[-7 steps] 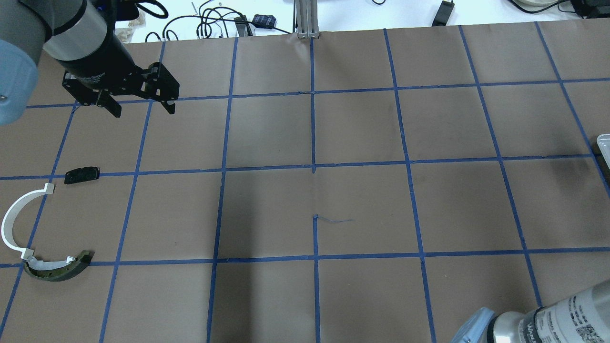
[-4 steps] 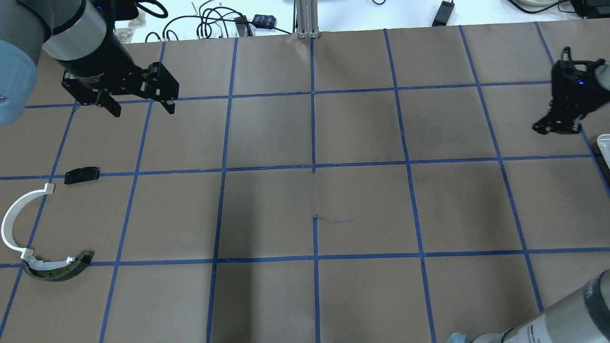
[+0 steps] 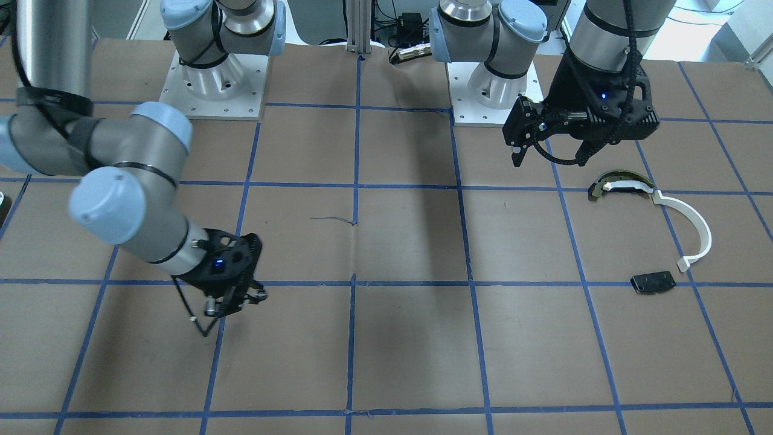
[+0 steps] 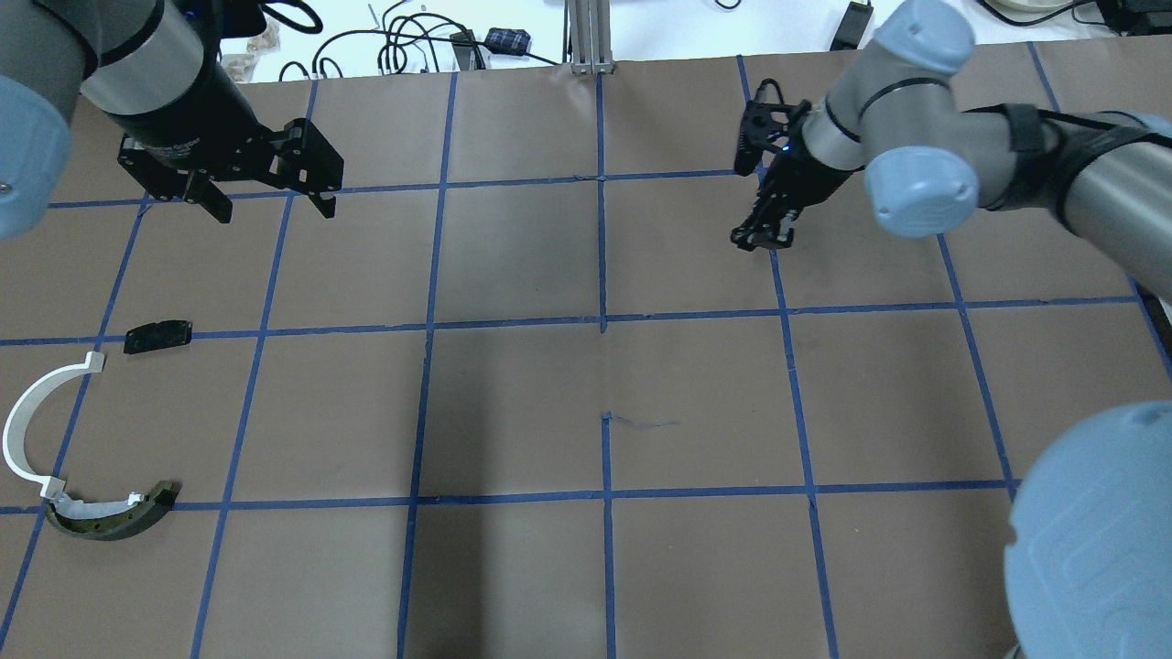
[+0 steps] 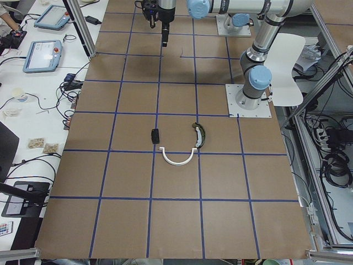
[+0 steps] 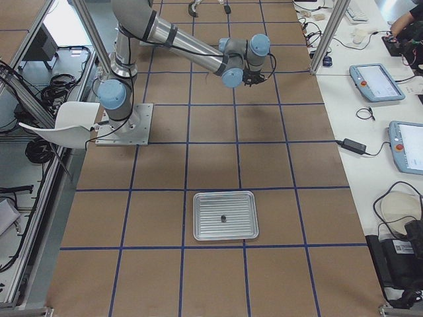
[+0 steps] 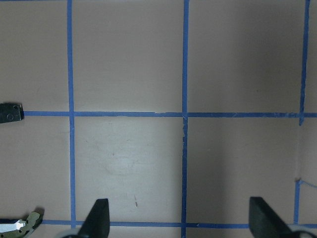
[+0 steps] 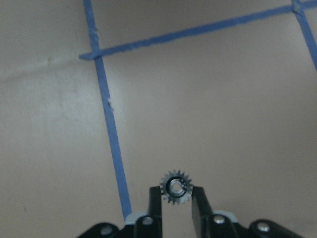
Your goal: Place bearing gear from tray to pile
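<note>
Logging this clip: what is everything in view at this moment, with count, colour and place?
bearing gear: 1, dark grey, toothed, between the right gripper's fingers, above the table
tray: 1, silver, at the table's end on the robot's right
small dark part: 1, mid-tray, too small to identify
white curved strip: 1, white, on the robot's left side
dark arc piece: 1, dark with cream face, at the strip's near end
black plate: 1, black, flat, apart from the strip
table: 1, brown, blue tape grid
tablets: 2, grey, on the white side bench
left gripper: 1, black, open, empty, above the table
right gripper: 1, black, shut on the gear
</note>
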`<state>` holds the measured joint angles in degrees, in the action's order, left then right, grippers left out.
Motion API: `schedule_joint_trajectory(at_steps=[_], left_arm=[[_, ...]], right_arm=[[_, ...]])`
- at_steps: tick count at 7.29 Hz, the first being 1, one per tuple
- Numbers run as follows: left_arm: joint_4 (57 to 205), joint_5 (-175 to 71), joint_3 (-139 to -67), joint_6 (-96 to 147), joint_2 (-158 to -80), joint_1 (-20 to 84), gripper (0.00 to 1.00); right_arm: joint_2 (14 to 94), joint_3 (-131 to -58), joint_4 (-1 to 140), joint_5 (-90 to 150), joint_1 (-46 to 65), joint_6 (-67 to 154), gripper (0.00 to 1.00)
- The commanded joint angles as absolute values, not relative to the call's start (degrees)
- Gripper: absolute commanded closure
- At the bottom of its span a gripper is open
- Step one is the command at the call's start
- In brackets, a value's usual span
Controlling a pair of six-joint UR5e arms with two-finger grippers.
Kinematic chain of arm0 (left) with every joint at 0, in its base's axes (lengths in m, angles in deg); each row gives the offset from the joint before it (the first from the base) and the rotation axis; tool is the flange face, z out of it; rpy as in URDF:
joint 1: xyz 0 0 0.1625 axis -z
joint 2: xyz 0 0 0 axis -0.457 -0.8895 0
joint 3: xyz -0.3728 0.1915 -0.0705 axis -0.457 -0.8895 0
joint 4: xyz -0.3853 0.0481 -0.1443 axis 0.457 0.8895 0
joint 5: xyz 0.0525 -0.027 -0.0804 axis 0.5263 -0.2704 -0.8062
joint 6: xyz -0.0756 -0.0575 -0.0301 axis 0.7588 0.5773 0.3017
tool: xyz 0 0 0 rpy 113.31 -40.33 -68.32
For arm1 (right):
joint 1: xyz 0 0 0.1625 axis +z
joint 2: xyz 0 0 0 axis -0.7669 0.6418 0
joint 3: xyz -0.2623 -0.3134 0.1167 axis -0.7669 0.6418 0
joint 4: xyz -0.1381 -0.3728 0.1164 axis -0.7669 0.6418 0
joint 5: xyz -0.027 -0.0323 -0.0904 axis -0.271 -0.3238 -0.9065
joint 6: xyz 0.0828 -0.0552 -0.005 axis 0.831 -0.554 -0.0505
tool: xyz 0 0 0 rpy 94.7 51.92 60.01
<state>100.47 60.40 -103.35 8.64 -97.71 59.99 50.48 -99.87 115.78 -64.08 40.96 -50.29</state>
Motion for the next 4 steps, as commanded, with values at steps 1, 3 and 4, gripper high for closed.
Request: schedule_joint_trajectory(at_steps=[1,3,4], left_arm=[[100.5,60.4,-103.4,8.6,-97.7,60.0,0.00],[100.5,60.3,-103.5,8.6,-97.7,60.0,0.00],[100.5,60.4,-103.6,8.6,-97.7,60.0,0.00]], right_arm=[[49.7,-107.2,129.1,-62.0,50.4,-44.3,1.00],[49.9,-112.0,136.0,-62.1,54.2,-39.6,1.00],[49.0,-112.1,137.0,-62.3,56.9,-37.9,1.00]])
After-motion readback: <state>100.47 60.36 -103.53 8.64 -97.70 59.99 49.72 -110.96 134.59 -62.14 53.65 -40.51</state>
